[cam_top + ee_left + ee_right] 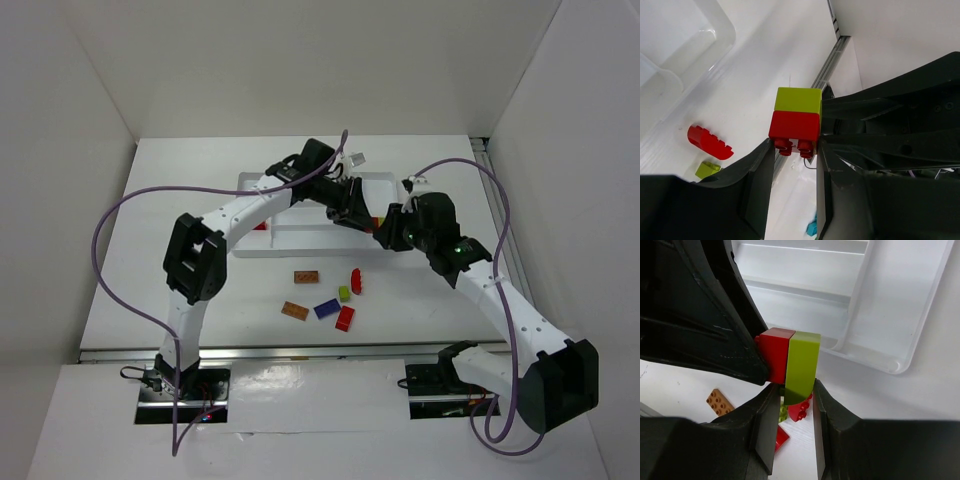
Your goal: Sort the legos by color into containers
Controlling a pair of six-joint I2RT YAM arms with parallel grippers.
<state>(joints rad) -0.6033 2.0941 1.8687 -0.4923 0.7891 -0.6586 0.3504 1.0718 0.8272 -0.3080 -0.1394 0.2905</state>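
Note:
A red lego [794, 126] and a lime green lego [798, 100] are stuck together and held in the air between my two grippers, over the front right part of the white tray [300, 243]. My left gripper [795, 150] is shut on the red lego [776, 352]. My right gripper [796, 390] is shut on the lime green lego [801, 365]. In the top view the two grippers meet tip to tip, left [355, 212] and right [388, 228], with the red lego [376, 222] between them.
Loose legos lie on the table in front of the tray: two brown-orange [306, 277] [294, 310], a blue-purple one [326, 308], a red one [345, 318], a small lime one [344, 293] and a curved red one [357, 281]. One red lego [261, 226] lies in the tray's left part.

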